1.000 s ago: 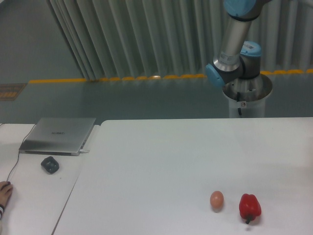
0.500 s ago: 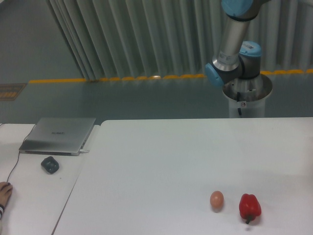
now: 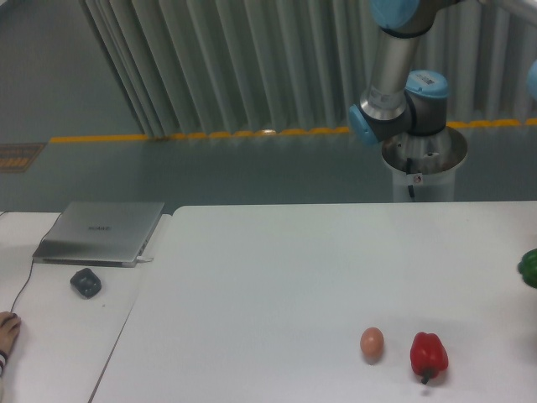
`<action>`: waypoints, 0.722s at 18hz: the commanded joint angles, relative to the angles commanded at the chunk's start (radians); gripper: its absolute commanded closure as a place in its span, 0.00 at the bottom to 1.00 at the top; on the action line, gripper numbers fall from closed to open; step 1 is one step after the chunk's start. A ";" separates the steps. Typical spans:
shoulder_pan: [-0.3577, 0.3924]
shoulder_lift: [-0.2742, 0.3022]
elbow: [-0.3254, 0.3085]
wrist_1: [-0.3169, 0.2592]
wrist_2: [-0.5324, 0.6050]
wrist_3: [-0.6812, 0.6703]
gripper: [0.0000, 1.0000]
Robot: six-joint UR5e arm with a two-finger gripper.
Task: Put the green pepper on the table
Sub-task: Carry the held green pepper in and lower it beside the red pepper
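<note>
A sliver of the glossy green pepper [image 3: 529, 269] shows at the frame's right edge, over the right side of the white table [image 3: 277, 277]. Most of it is cut off, and I cannot tell whether it rests on the tabletop or hangs above it. The gripper is out of the frame. Only the arm's base [image 3: 424, 164], its blue-capped joints [image 3: 394, 117] and a bit of a blue joint [image 3: 532, 80] at the right edge are visible.
A red pepper [image 3: 429, 355] and a small brown egg [image 3: 372, 342] lie near the table's front right. To the left is a narrower desk with a closed laptop [image 3: 101, 232] and a mouse [image 3: 86, 282]. A person's hand [image 3: 7, 329] rests at its left edge.
The green pepper has come into view at the right edge, where nothing showed before. The arm's upper links have swung slightly left. The red pepper and egg have not moved.
</note>
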 joint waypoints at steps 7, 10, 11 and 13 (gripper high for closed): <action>-0.083 -0.009 -0.066 0.005 0.055 -0.006 0.48; -0.118 -0.021 -0.081 0.009 0.052 -0.011 0.48; -0.129 -0.023 -0.091 0.021 0.052 -0.015 0.48; -0.143 -0.028 -0.098 0.055 0.054 -0.049 0.47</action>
